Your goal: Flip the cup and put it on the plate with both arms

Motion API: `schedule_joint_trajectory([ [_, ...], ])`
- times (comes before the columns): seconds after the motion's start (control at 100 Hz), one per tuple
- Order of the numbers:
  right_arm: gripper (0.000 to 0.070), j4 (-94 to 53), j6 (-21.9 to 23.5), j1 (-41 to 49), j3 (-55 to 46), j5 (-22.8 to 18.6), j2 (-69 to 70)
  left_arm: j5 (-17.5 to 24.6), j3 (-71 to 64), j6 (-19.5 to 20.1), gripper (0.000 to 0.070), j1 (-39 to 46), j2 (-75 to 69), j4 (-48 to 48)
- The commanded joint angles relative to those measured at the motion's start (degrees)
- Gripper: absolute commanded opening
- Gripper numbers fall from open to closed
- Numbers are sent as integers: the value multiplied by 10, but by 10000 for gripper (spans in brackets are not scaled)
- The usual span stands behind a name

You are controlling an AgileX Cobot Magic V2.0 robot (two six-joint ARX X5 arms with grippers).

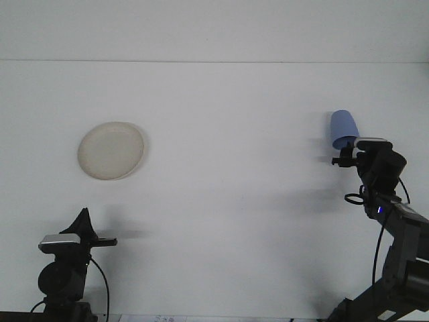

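L gripper (86, 227) parked at desk's near-left corner, jaw state can't tell | R gripper (348, 155) out by right edge, at cup (343, 128), fingers hidden, can't tell | plate (110, 150) mid-left, bare | step: reaching for cup; next you need a firm grip, then flip.

The cup (342, 127) is light blue and plain, narrower at its closed base and widening downward. It lies on the white table (234, 201) at the far right, base pointing away; its lower rim is hidden. The plate (110, 150) is cream, round and shallow. It lies flat on the left side, well apart from the cup, with nothing on it.
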Motion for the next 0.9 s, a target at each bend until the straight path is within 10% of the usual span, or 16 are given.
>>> schedule_joint_trajectory([
  [0.0,428,16,-7,-5,28,-9,31,-3,-11,1,15,1,-1,8],
  [0.27,408,32,-7,-8,124,-60,126,-3,-11,1,15,1,-1,8],
  [0.56,0,49,-7,-5,169,-93,172,-3,-11,1,15,1,-1,8],
  [0.89,0,9,24,-4,169,-105,122,-3,-11,1,15,1,-1,8],
])
